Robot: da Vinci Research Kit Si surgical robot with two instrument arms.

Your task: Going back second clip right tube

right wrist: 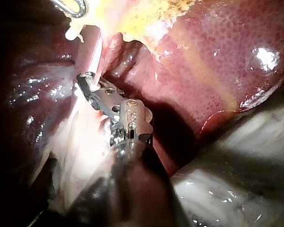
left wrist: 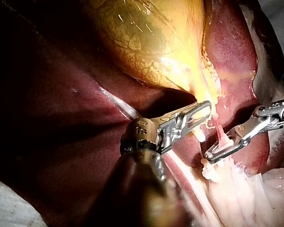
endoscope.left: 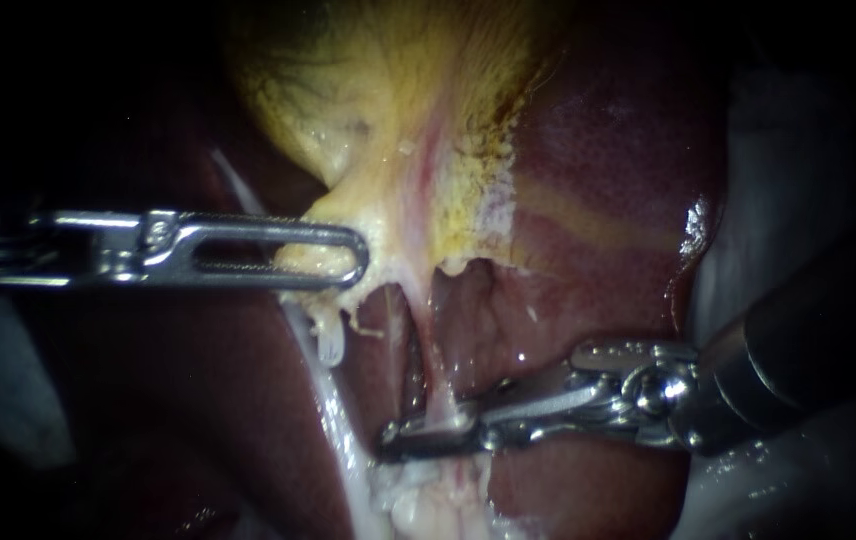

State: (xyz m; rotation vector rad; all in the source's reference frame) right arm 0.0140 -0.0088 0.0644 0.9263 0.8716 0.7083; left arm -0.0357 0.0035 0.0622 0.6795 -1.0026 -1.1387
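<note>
My left instrument [endoscope.left: 353, 258] comes in level from the left, its slotted jaws shut on the yellow lower end of the gallbladder [endoscope.left: 378, 90]. From there the thin pink right tube [endoscope.left: 440, 375] runs down. My right instrument [endoscope.left: 393, 440] reaches in from the right; its jaws straddle the tube low down with a narrow gap between them. I cannot tell a clip apart from the jaws. In the left wrist view the right instrument [left wrist: 212, 156] lies ahead of the left instrument [left wrist: 206, 109], with the tube [left wrist: 219, 135] between them. The right wrist view shows the right instrument [right wrist: 85, 80] at the tube [right wrist: 98, 56].
Dark red liver [endoscope.left: 608, 150] lies all around the window behind the tube. A pale stub [endoscope.left: 330, 340] hangs under the left jaws, and a white strand [endoscope.left: 333, 420] runs down beside it. Pale cloth [endoscope.left: 798, 150] lies at the far right.
</note>
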